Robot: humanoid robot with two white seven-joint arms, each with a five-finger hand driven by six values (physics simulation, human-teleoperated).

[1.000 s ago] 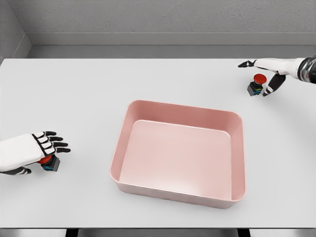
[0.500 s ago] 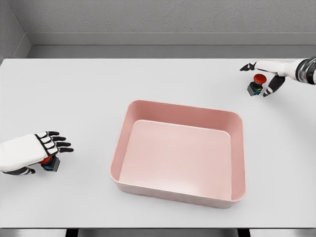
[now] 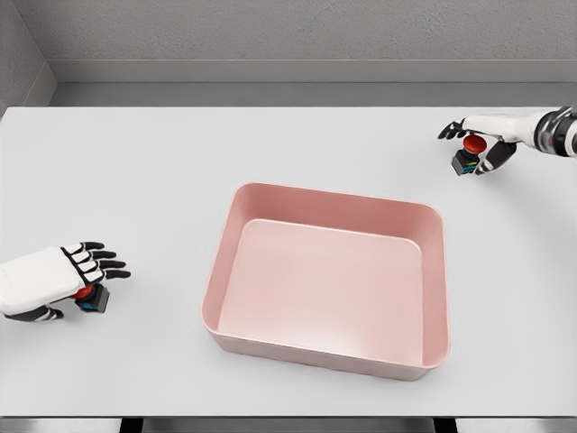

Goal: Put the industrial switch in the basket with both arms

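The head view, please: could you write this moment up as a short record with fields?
basket: pink basket, empty, mid-table
left switch: red-button switch on the table, left of the basket
left hand: left hand over that switch, fingers spread
right switch: second switch on the table, at the far right
right hand: right hand curling around it, grasp not clearly closed
progress: neither switch in the basket yet
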